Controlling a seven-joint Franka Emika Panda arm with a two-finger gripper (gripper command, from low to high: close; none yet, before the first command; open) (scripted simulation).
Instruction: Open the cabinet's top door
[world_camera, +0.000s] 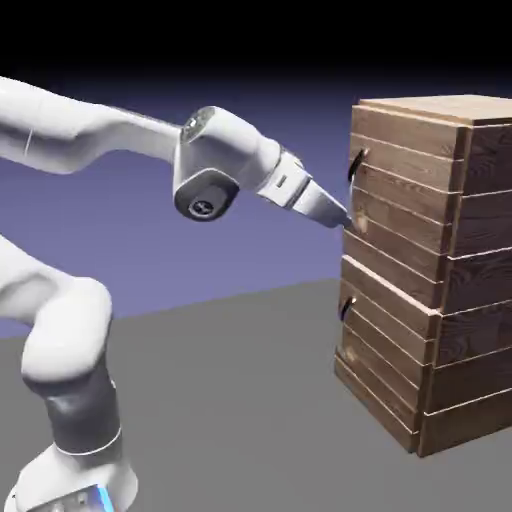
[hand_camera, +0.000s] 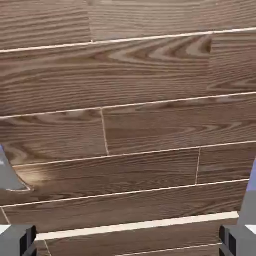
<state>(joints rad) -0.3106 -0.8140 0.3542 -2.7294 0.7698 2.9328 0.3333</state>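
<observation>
- One white gripper (world_camera: 343, 222), jaws spread wide, nothing between them; its tips were angled down toward the planks, presumably so set to line up with the handle before any pull.
- One top door (world_camera: 405, 205), directly ahead of the jaws, lying flush and apparently closed; whether the tips touched it, an onlooker could not tell.
- One curved dark handle (world_camera: 355, 166), just above the jaws; its place near the door's edge probably served for leverage. A next move would likely have needed the jaws raised.
- One lower door (world_camera: 385, 345), below the jaws, with a similar handle (world_camera: 347, 309).
- One cabinet (world_camera: 480, 215), boxy, of brown horizontal planks, wavy-grained, pale lines at the joints.
</observation>
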